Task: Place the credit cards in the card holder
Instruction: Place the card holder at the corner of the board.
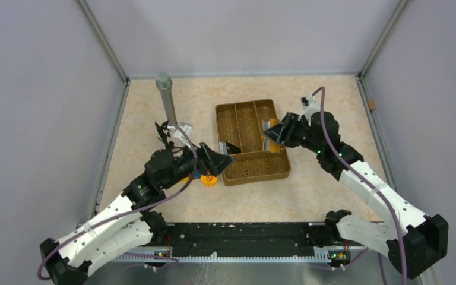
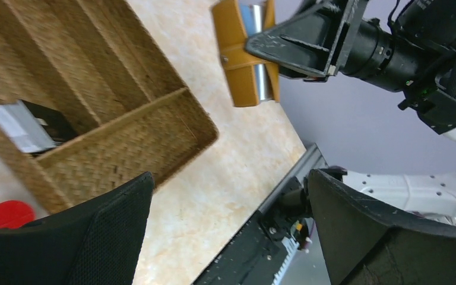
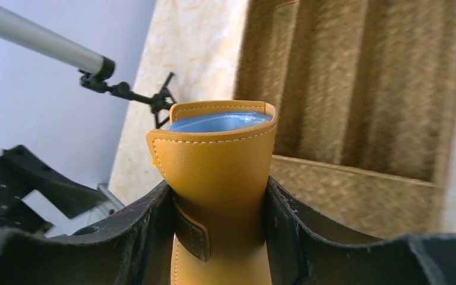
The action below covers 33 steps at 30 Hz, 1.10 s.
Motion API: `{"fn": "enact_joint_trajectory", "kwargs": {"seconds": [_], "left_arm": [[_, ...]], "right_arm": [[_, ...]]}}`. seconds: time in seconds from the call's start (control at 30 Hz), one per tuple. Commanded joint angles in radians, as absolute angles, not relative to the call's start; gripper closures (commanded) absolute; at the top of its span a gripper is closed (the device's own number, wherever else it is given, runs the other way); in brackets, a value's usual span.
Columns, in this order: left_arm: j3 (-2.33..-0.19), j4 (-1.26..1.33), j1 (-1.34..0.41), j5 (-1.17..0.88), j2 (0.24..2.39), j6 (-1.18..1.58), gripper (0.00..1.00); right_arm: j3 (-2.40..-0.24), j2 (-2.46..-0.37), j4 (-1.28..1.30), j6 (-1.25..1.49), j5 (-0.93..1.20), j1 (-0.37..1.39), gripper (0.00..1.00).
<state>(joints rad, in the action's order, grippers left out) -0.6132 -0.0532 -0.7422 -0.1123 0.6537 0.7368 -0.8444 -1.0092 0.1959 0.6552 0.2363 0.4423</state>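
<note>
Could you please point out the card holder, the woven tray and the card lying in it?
card holder (image 3: 219, 169): right wrist view, its orange outer face.
woven tray (image 1: 256, 173): top view, its near wall.
card (image 2: 18, 126): left wrist view, its pale face.

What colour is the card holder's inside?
Light blue inside the card holder, clearest in the right wrist view.

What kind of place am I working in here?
Probably a lab robot test cell: plain grey panel walls box in a beige tabletop, and a black mounting rail runs along its near edge.
</note>
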Motion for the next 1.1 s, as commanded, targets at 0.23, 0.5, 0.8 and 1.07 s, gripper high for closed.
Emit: {"fn": "enact_joint_trajectory", "kwargs": {"seconds": [0.23, 0.5, 0.8, 1.07], "left_arm": [[-0.683, 0.168, -0.873, -0.033, 0.873, 0.788, 0.01], [-0.732, 0.031, -0.9, 0.114, 0.909, 0.738, 0.01], [-0.79, -0.073, -0.915, 0.198, 0.975, 0.721, 0.27], [-0.775, -0.078, -0.92, 0.238, 0.974, 0.659, 0.92]], "right_arm": [[-0.902, -1.148, -0.132, 0.892, -0.047, 0.797, 0.51], [-0.942, -1.221, -0.201, 0.919, -0.107, 0.896, 0.51], [-0.962, -1.262, -0.212, 0.925, -0.122, 0.925, 0.5], [-0.957, -1.239, -0.108, 0.88, -0.204, 0.93, 0.26]]}}
